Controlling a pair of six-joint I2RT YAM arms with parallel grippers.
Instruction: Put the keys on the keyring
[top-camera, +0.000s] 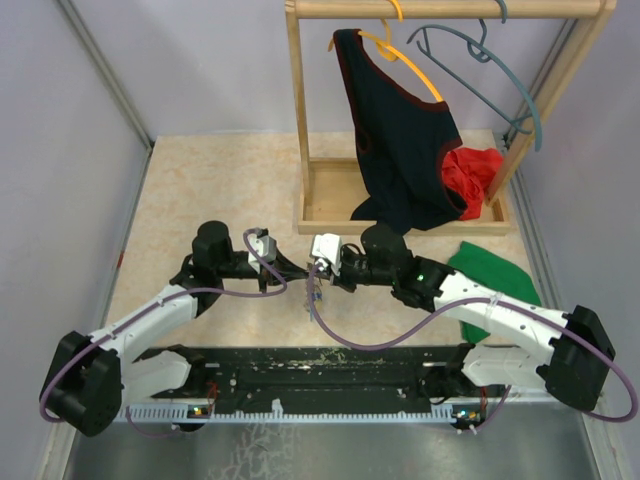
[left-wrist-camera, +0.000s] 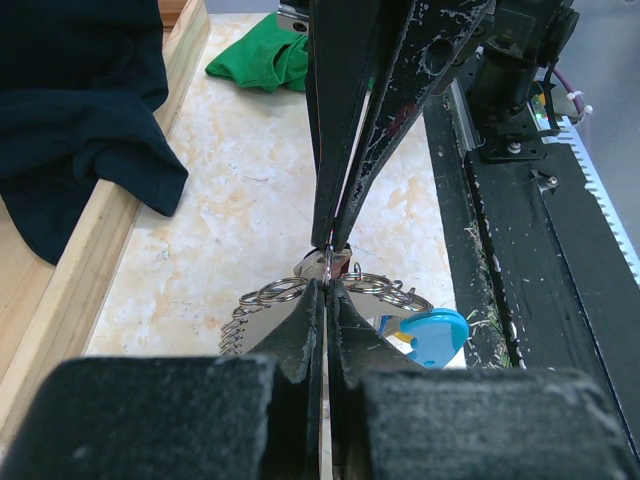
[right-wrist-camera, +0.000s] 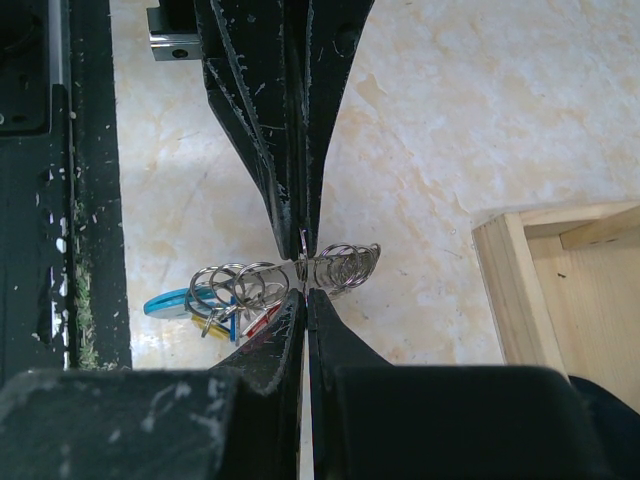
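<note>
My left gripper (top-camera: 292, 272) and right gripper (top-camera: 318, 270) meet tip to tip above the table's middle. Both are shut on the keyring (right-wrist-camera: 345, 265), held in the air between them. Its grey wire coil is to the right in the right wrist view. Its light-blue section (right-wrist-camera: 168, 301) and small rings (right-wrist-camera: 235, 280) are to the left. Small keys (right-wrist-camera: 262, 318) with red and yellow heads dangle under those rings. In the left wrist view my left gripper (left-wrist-camera: 326, 288) pinches a thin metal piece edge-on, opposite the right gripper (left-wrist-camera: 331, 243). I cannot tell whether that piece is wire, ring or key.
A wooden rack (top-camera: 330, 200) stands behind, with a black garment (top-camera: 400, 150) on a yellow hanger and a grey-blue hanger (top-camera: 480, 70). A red cloth (top-camera: 472, 172) lies in its base. A green cloth (top-camera: 495, 270) lies right. A black rail (top-camera: 320, 365) runs along the near edge.
</note>
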